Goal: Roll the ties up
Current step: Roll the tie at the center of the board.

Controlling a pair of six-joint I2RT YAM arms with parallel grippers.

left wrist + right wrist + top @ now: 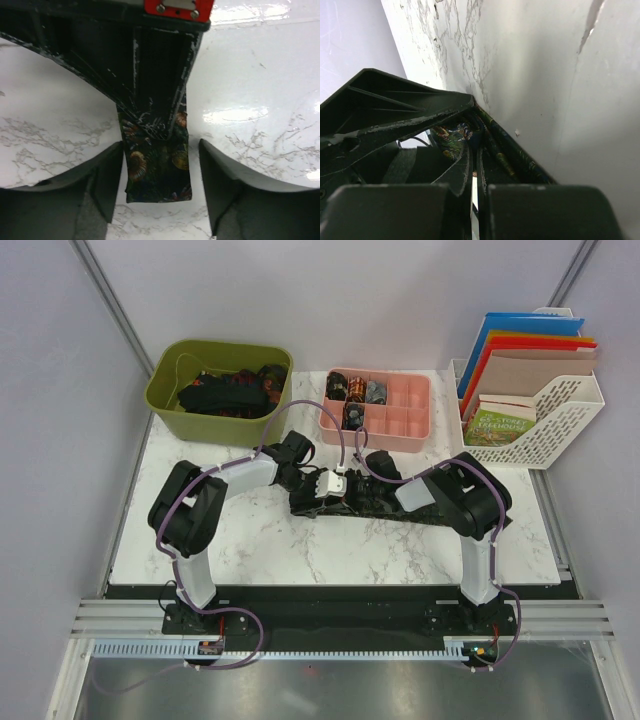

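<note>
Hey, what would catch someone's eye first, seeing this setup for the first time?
A dark patterned tie lies across the middle of the marble table, the open left gripper straddling its end. Behind: a green bin of loose ties at left, a pink tray with a few rolled ties in the middle, a white rack of bright folders at right.

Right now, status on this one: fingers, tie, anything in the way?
Left gripper open, fingers either side of tie end. Right gripper shut on tie. Tie stretched on marble table, not rolled. No obstruction seen.
</note>
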